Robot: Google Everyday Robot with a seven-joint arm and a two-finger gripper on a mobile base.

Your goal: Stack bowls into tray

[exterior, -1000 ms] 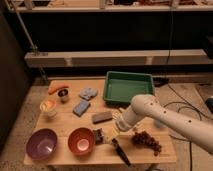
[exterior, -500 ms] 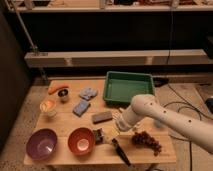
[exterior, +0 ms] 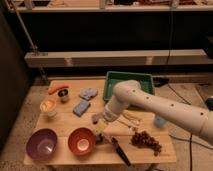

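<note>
Green rectangular plastic tray (exterior: 130, 74), raised-sided and smooth, lies at the far edge of the light wooden table (exterior: 65, 122), behind and to the right of the gripper (exterior: 100, 129), with the white arm (exterior: 160, 107) crossing its near rim. The gripper hangs low over the near half of the table; whether it is open or closed cannot be told. Just to its left is the round orange-red bowl with a dark rim (exterior: 81, 140). The glossy purple bowl (exterior: 41, 144) stands further left, beside the first, near the front edge. Bare wood lies open behind both bowls. Right of the gripper lie a knobbly dark bunch of grapes (exterior: 146, 140) and a slim black-handled utensil (exterior: 120, 151). Two blue sponges (exterior: 80, 107) lie behind it.
</note>
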